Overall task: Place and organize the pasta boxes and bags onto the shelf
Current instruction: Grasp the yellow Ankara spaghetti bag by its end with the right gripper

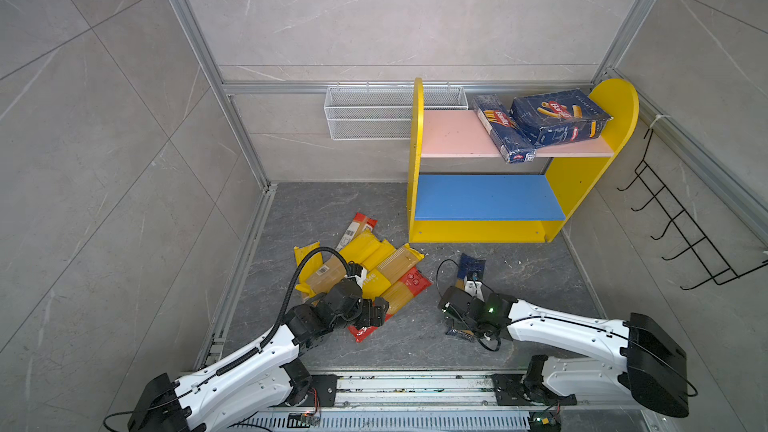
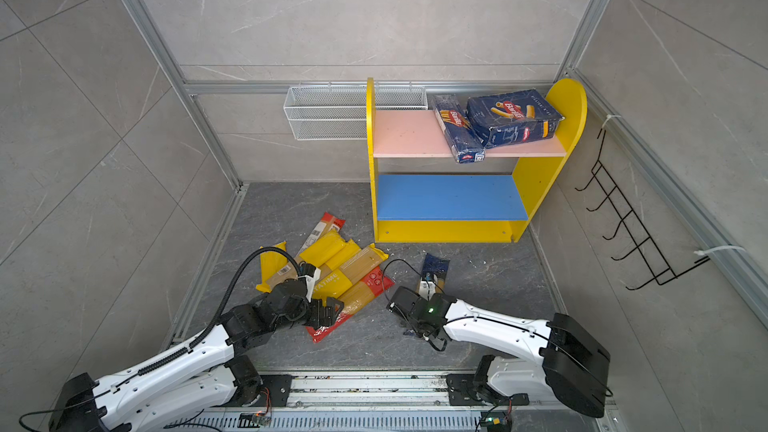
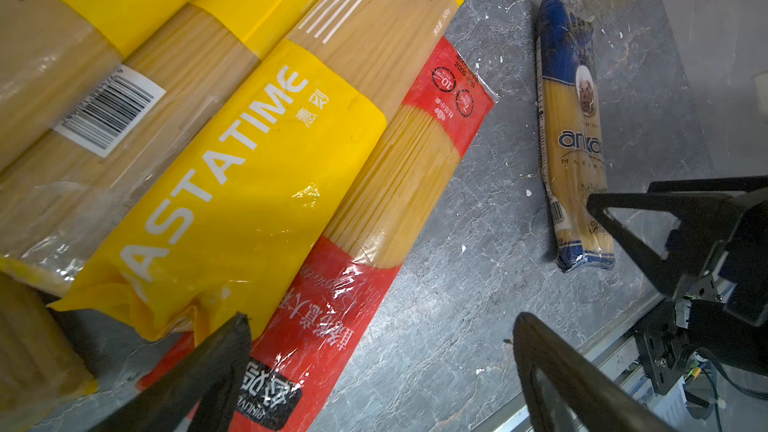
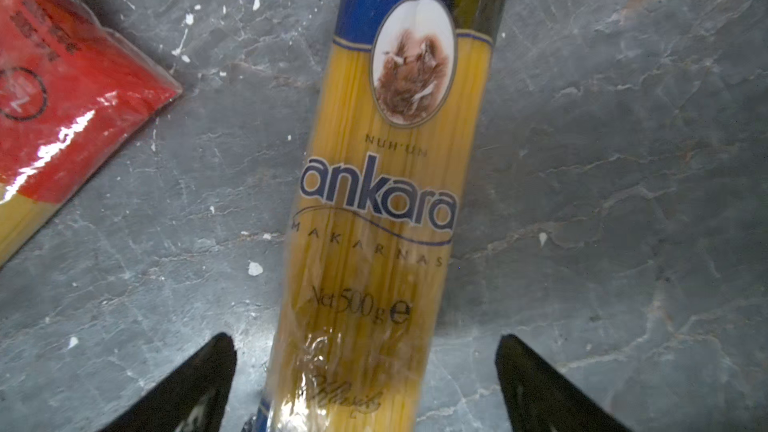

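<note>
Hovering right over the blue ankara bag (image 4: 374,201) on the dark tabletop (image 4: 623,160) with the right end effector (image 4: 365,336), spread wide and holding nothing. Straddling the bag's thin width, a finger (image 4: 199,384) on each side. Lying long-way straight ahead, away from the robot, toward the shelf (image 1: 486,197). Much closer to the right arm than the left. Probably just needs going down and squeezing. Spread and empty too at the left end effector (image 3: 381,317), by the red-ended bag (image 3: 415,168).

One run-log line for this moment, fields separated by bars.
left gripper: open over red-ended bag | right gripper: open straddling ankara bag | shelf: wide box, narrow box on pink board
</note>
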Robot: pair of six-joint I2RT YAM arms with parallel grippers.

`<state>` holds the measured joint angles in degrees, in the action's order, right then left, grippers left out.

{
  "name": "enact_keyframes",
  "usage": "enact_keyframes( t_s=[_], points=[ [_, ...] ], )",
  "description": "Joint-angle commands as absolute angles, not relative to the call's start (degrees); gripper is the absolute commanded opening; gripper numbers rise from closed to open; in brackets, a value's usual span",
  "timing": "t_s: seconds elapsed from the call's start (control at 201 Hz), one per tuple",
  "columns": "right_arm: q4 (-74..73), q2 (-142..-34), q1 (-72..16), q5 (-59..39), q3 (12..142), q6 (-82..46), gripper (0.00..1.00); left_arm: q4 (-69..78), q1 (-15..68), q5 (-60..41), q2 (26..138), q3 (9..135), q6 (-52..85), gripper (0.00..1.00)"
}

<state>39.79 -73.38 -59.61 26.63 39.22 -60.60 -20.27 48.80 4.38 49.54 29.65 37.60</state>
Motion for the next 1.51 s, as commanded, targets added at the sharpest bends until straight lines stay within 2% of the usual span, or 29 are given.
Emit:
enact_keyframes(
  t_s=[0.0,0.184,0.314,0.612,0.812,0.931,1.055,1.095,1.16,1.504],
  points=[
    [37.7,-76.4,-63.9,32.9,37.4,-68.0,0.99,-17.8,48.5,3.9,50.0,29.5,38.6,1.0],
    [35.5,-79.9,-69.9,37.8,33.5,-74.5,0.99,-17.8,48.5,3.5,49.5,29.3,39.6,1.0],
    [27.8,-82.4,-72.7,37.8,28.9,-75.9,0.99,-19.2,48.5,4.2,47.9,29.5,40.3,1.0],
    [15.0,-95.1,-74.6,38.8,25.9,-76.5,0.99,-22.4,48.6,6.0,43.0,29.3,42.3,1.0],
    [14.0,-102.9,-75.8,38.4,24.1,-86.4,1.0,-23.6,48.6,6.1,43.6,30.8,41.8,1.0],
    [12.9,-106.2,-76.6,37.3,23.8,-88.6,0.96,-23.6,48.6,5.7,44.7,32.0,41.4,1.0],
    [12.6,-106.8,-77.8,36.8,23.4,-90.0,0.75,-23.4,48.7,5.5,45.7,33.0,40.9,1.0],
    [13.1,-105.9,-78.2,36.7,23.1,-90.0,0.66,-23.1,48.7,5.4,46.0,33.2,40.7,1.0],
    [15.6,-103.0,-78.8,37.3,22.8,-90.7,0.58,-23.1,48.8,5.3,46.1,33.5,40.6,1.0],
    [33.5,-81.0,-79.8,42.2,26.0,-87.7,0.41,-23.9,48.9,6.3,44.5,33.7,39.7,1.0]
  ],
)
